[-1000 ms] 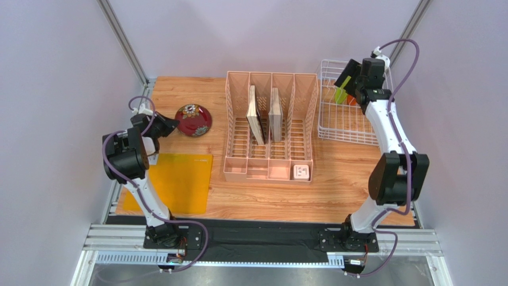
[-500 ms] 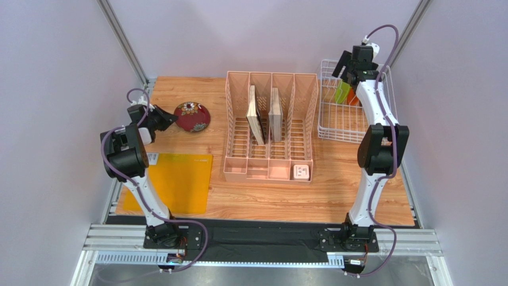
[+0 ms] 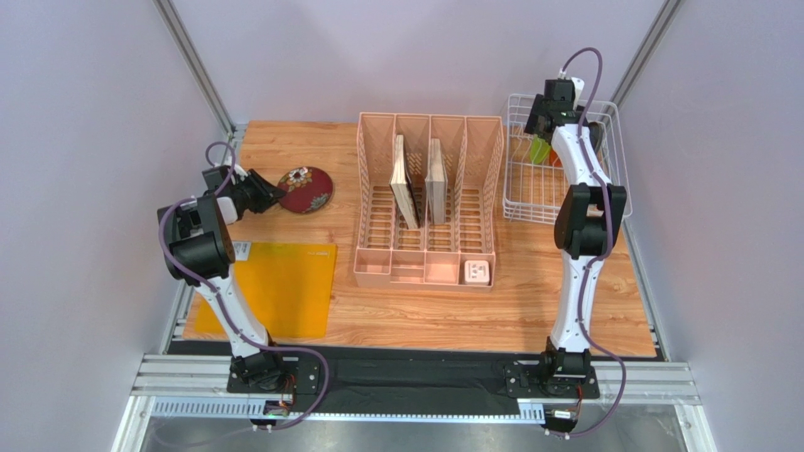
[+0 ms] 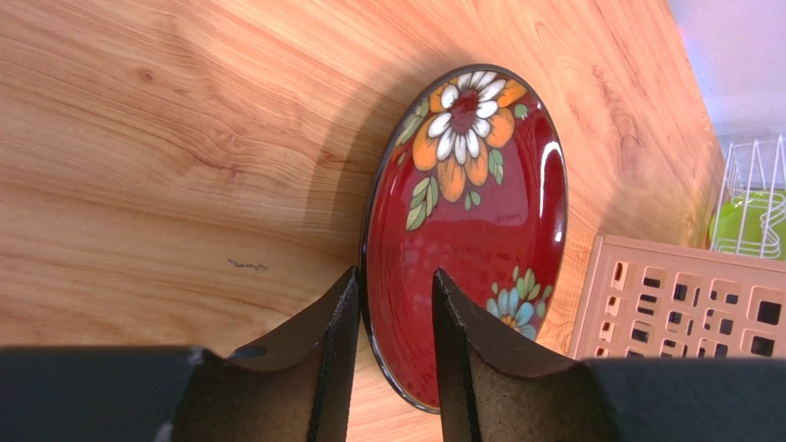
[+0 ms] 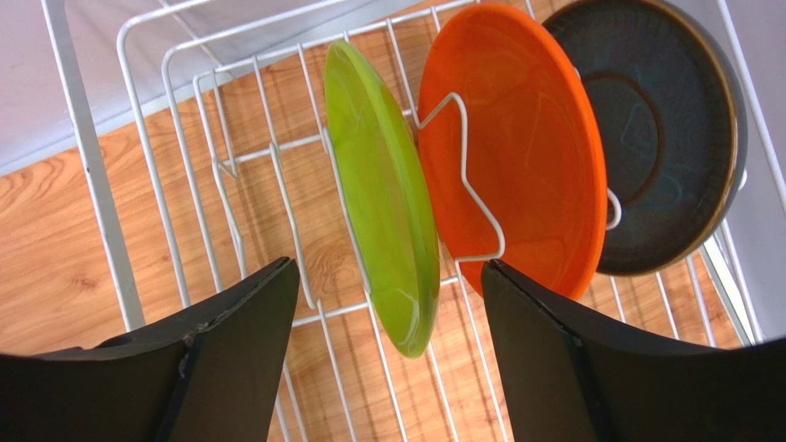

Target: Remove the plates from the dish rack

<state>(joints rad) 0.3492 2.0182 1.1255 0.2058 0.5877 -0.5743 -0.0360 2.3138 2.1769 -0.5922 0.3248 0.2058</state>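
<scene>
Wooden table (image 3: 528,282): red plate (image 4: 470,230) between parted left jaws, green plate (image 5: 387,203) between wide-open right jaws.

Across our table (image 3: 528,301)
We see one plate (image 3: 305,189) left, the organizer (image 3: 427,202) central, three plates (image 5: 387,230) upright inside the dish rack (image 3: 528,200) at right.

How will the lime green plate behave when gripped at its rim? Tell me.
Likely stiff: the lime green plate stands on edge between the dish rack wires without sagging. Its glossy glaze may be slippery in the right gripper. Thin, so it probably chips if knocked against wire.
</scene>
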